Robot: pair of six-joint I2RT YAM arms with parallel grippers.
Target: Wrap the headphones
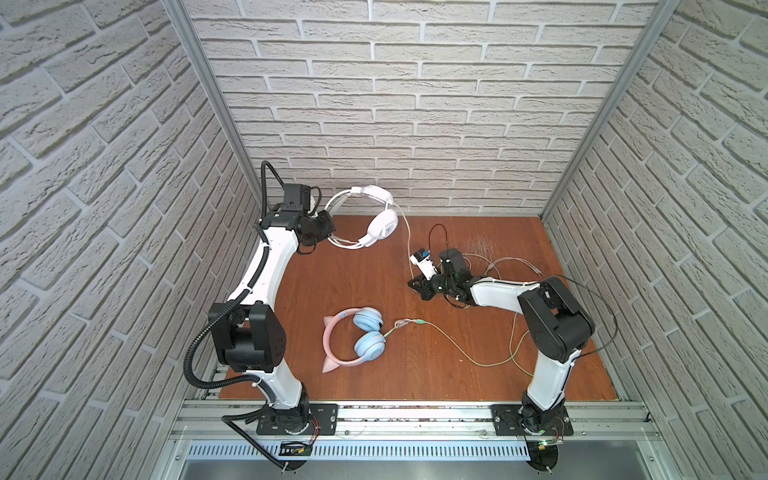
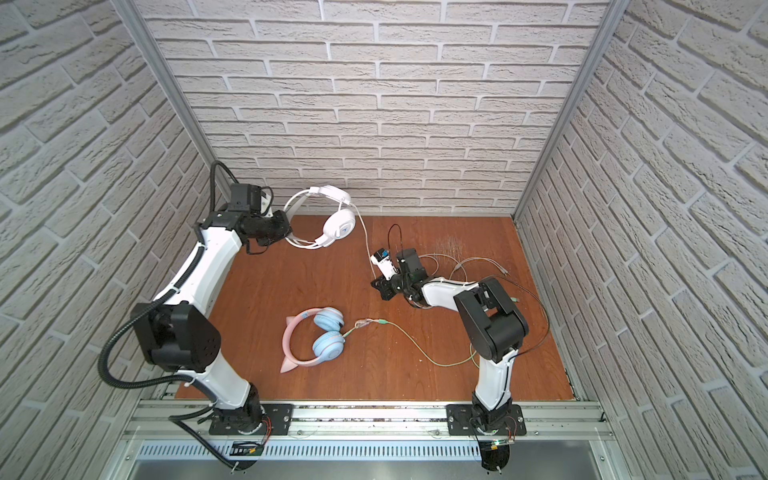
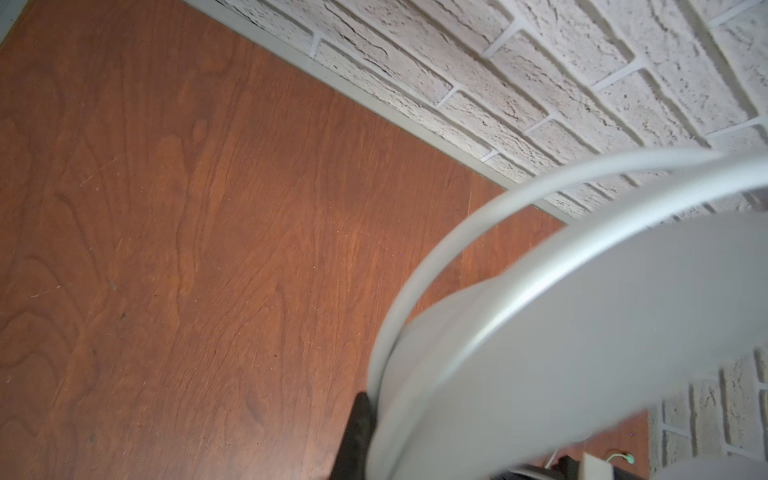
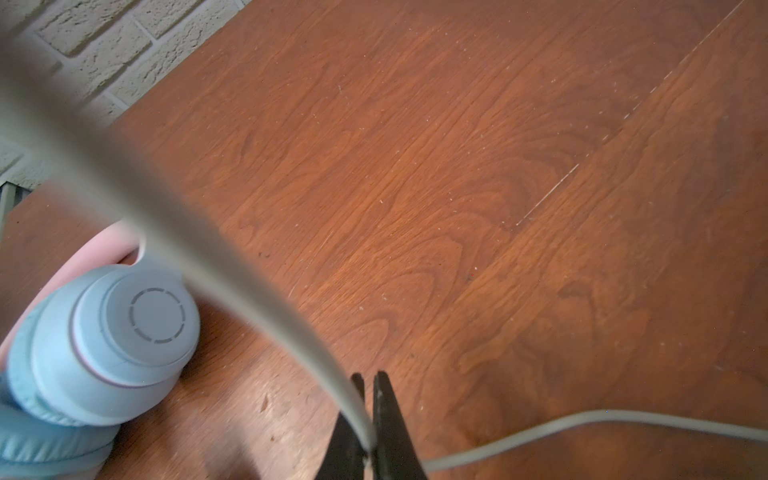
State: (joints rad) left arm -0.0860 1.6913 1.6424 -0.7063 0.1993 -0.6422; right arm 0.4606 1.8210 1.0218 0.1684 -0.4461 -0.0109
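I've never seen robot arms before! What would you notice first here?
The all-white over-ear headphones stand out first, held up near the back brick wall by the left gripper. Their pale cable runs down to the right gripper, shut on it. Nearer the front, pink cat-ear headphones with light blue earcups lie on the brown wooden table.

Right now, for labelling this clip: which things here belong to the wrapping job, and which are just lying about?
Job: white headphones, held by the left end effector; their pale cable, pinched in the right end effector; cat-ear headphones and greenish cable, untouched.
Just there: wooden table; brick walls.
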